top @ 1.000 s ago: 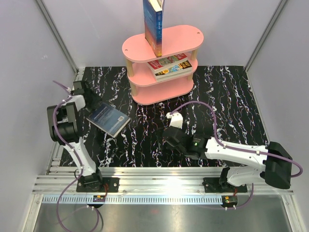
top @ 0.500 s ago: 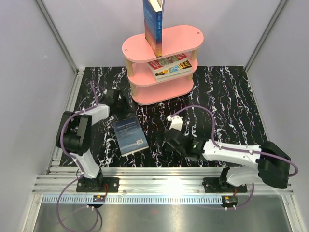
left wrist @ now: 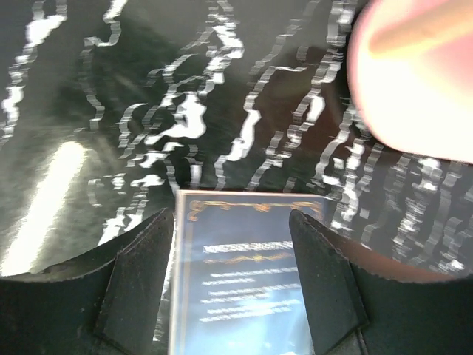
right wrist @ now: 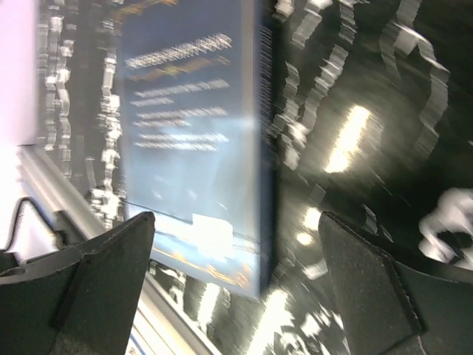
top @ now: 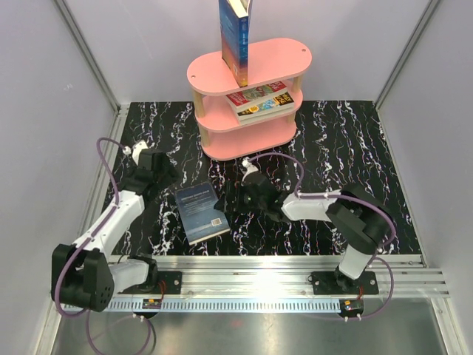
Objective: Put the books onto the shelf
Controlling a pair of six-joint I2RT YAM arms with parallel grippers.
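Note:
A dark blue book (top: 201,212) lies flat on the black marbled table, left of centre. My left gripper (top: 158,174) hovers just past its upper left corner, open; in the left wrist view its cover (left wrist: 247,285) shows between the black fingers (left wrist: 137,285), which hold nothing. The right gripper (top: 232,198) stands wide open at its right edge; that edge (right wrist: 264,148) shows in the right wrist view, between the fingers. The pink shelf (top: 281,55) stands at the back. One blue book (top: 235,37) stands upright on its top board, and two books (top: 260,101) lie on the middle one.
An aluminium rail (top: 251,274) with both arm bases runs along the near edge. Grey walls with slanted metal posts (top: 89,55) close in the left, right and back. Purple cables (top: 284,159) loop over each arm. The shelf's end shows as a pink blur (left wrist: 414,81).
The left gripper let go of the blue book, which went from tilted in its grasp to flat on the table, and then drew back left. The right gripper moved left up to the book's edge.

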